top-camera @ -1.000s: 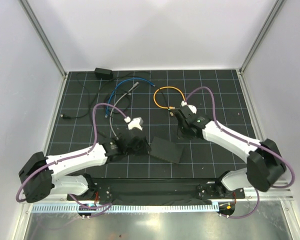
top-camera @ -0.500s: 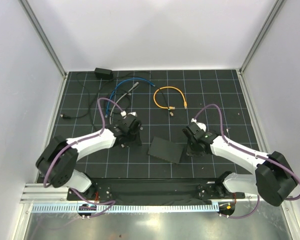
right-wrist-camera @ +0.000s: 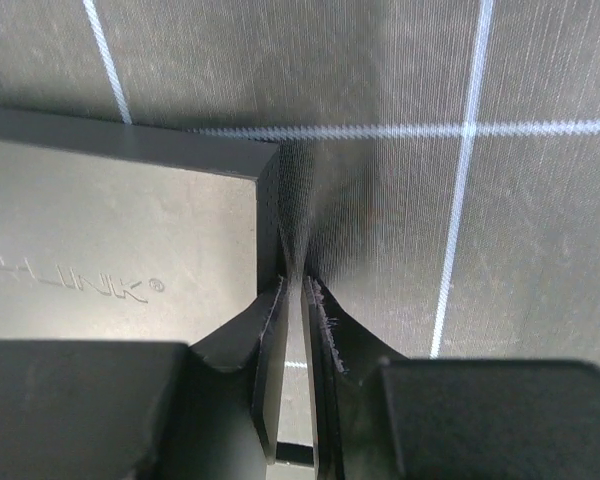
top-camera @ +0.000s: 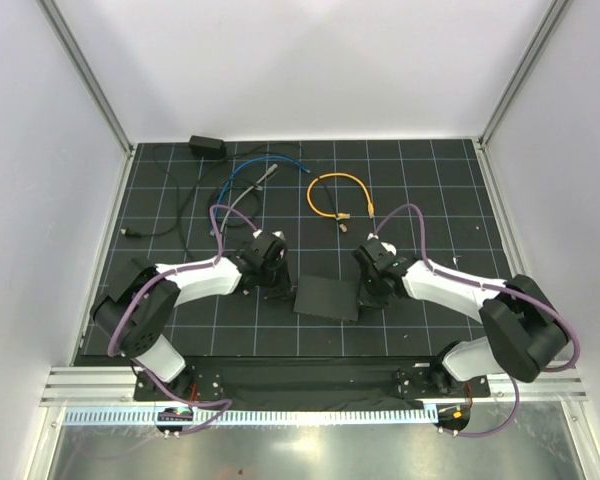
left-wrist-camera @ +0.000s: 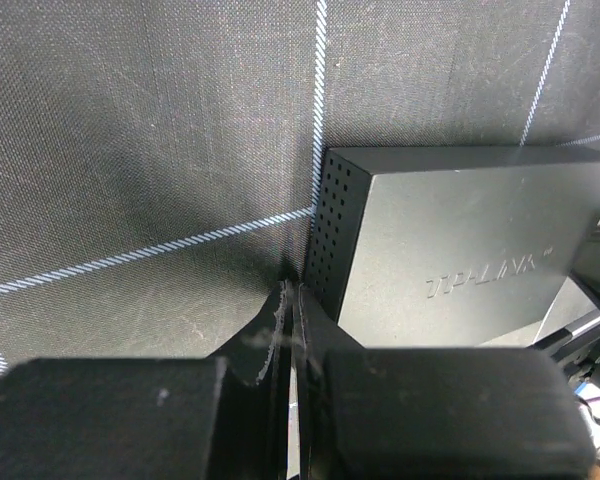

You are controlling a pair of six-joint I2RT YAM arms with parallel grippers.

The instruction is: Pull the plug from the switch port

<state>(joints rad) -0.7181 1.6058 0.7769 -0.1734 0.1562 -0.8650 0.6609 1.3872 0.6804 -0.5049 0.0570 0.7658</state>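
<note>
Both of your hands were pinched narrow, the fingers all but touching and holding nothing. The left hand [left-wrist-camera: 288,295] had its tips at the near left corner of the switch [top-camera: 327,299], right by the perforated end wall. The right hand [right-wrist-camera: 293,285] had its tips at the corner of the opposite, right end. The switch lay flat on the desk [top-camera: 430,180] between the two arms, label side up.

The main risk was shoving. With the tips closed and so close to each end, any sideways drift would have slid or spun the light box across the mat, and a tip that dug in under an edge could have tipped it up.

The second risk was aiming blind. Neither wrist view showed the switch port or a plug, and from above no lead could be seen running into the box. The yellow cable [top-camera: 337,176] lay well apart on the far side. You would have needed to find the port edge and spread a hand before trying a pull, or the fingers would only have knocked against the casing.
</note>
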